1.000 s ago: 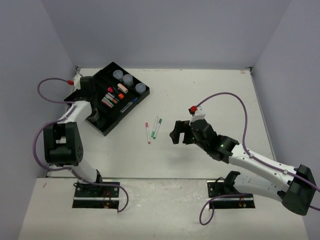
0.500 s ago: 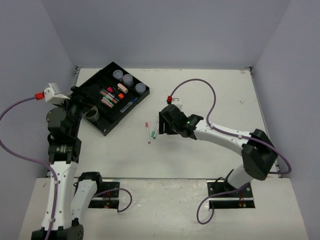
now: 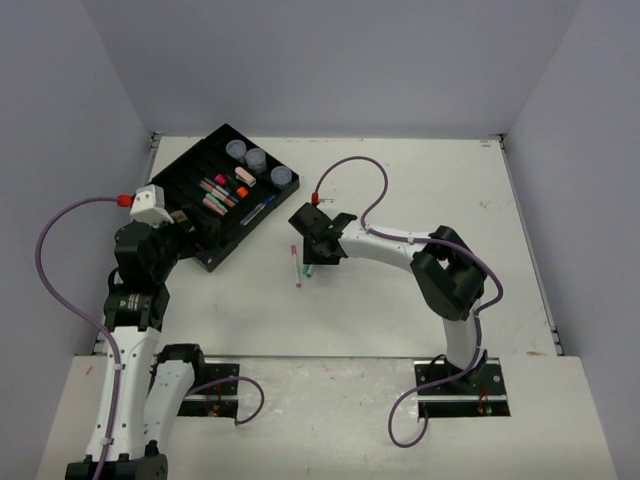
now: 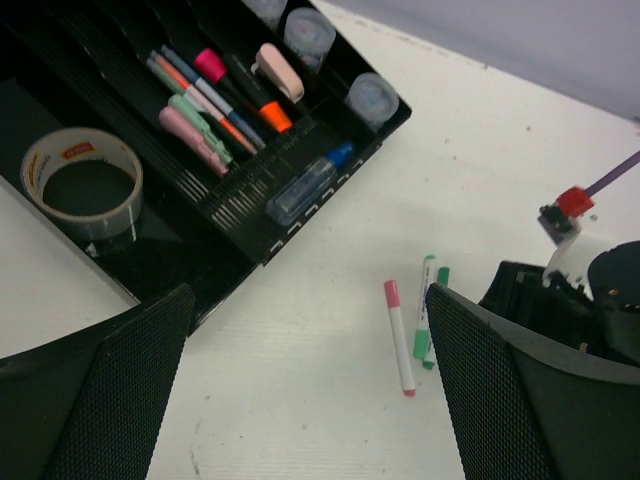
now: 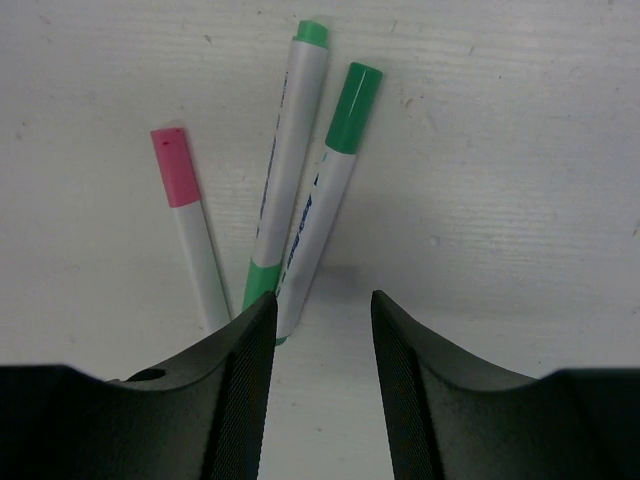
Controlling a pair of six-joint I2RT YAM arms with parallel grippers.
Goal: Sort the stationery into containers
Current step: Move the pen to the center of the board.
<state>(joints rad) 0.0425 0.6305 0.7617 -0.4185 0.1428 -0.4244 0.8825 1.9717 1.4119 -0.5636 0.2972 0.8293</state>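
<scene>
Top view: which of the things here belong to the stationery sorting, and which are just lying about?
Belong to the job: black tray; pink-capped pen, green-ended pen and green-capped pen, loose on the table; tape ring, jars and markers, already in the tray.
Just there: purple cables; arm mounting plates.

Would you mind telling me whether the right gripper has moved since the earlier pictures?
Yes: the right gripper has swung left across the table, toward the black tray, and is now over the green markers.
</scene>
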